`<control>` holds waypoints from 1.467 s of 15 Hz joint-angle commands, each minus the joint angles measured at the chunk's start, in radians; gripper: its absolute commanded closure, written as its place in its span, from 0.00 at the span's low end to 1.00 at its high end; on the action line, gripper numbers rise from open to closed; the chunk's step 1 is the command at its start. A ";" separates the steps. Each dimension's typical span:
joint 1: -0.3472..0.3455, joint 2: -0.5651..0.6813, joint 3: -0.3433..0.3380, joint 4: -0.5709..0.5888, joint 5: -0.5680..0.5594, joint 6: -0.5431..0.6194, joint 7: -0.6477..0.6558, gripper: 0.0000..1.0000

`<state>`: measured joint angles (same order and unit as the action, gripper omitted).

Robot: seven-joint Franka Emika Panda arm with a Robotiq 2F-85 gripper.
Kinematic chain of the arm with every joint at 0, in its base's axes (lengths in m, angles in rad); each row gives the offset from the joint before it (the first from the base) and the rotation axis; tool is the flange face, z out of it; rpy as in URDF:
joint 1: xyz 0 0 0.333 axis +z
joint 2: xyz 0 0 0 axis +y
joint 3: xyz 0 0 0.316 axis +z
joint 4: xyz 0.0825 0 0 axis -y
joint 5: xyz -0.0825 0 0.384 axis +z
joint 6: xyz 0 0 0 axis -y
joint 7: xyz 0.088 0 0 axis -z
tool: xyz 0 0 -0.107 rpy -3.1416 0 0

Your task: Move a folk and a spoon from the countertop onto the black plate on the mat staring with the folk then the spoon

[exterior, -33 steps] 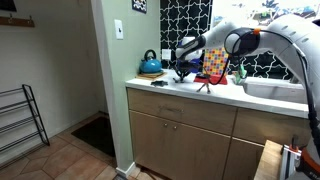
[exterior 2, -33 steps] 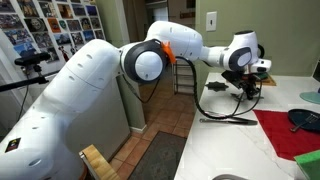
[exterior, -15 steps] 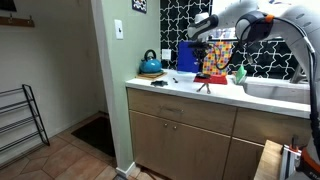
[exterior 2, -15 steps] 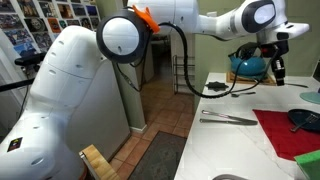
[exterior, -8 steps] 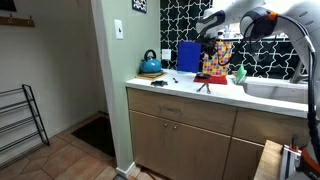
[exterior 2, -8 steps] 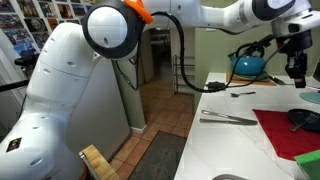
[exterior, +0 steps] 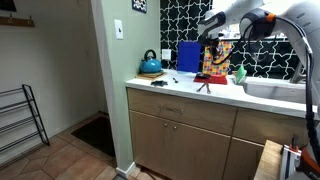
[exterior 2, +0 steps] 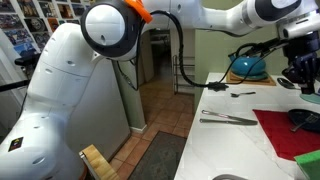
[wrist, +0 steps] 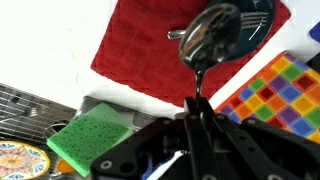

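My gripper [wrist: 197,108] is shut on the thin handle of a shiny metal spoon [wrist: 208,35]. The spoon's bowl hangs over the near rim of the black plate [wrist: 262,12], which sits on a red mat [wrist: 150,50]. In an exterior view the gripper [exterior 2: 300,72] is raised above the countertop [exterior 2: 225,140], above and just short of the black plate [exterior 2: 303,120]. In the other exterior view the gripper [exterior: 214,48] is high over the countertop [exterior: 185,93]. A fork lies on the plate.
A teal kettle [exterior 2: 247,66] stands at the back of the counter and also shows in the other exterior view [exterior: 150,65]. Silver utensils [exterior 2: 228,119] lie on the counter. A green sponge [wrist: 95,140], a colourful checkered mat [wrist: 285,90] and a blue box [exterior: 188,57] are nearby.
The arm rose from the countertop by the kettle and swung across toward the red mat. In the last half second it dropped slightly.
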<state>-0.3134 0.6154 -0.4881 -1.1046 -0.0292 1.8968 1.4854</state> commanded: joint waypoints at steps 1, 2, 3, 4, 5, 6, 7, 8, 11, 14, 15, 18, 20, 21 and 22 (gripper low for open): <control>0.000 0.002 -0.003 0.000 0.000 -0.006 0.015 0.93; 0.000 0.003 -0.004 0.000 0.000 -0.009 0.023 0.93; 0.000 0.004 -0.006 0.000 0.000 -0.010 0.025 0.93; 0.000 0.005 -0.006 0.000 0.000 -0.010 0.026 0.93; 0.000 0.005 -0.006 0.000 0.000 -0.010 0.026 0.93; 0.000 0.005 -0.006 0.000 0.000 -0.011 0.027 0.93; 0.000 0.005 -0.006 0.000 0.000 -0.011 0.027 0.98; 0.006 0.021 -0.011 0.015 -0.005 -0.029 0.055 0.98; 0.014 0.065 -0.029 0.048 -0.003 -0.045 0.197 0.98; 0.016 0.095 -0.037 0.059 0.004 -0.045 0.354 0.98; 0.014 0.108 -0.041 0.070 0.007 -0.045 0.408 0.98; 0.001 0.134 -0.040 0.093 0.019 -0.059 0.513 0.98; -0.005 0.156 -0.041 0.117 0.022 -0.078 0.572 0.98; -0.007 0.165 -0.042 0.125 0.021 -0.086 0.602 0.98; -0.011 0.176 -0.040 0.140 0.024 -0.104 0.624 0.98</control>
<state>-0.3101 0.7445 -0.5201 -1.0329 -0.0254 1.8484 2.0326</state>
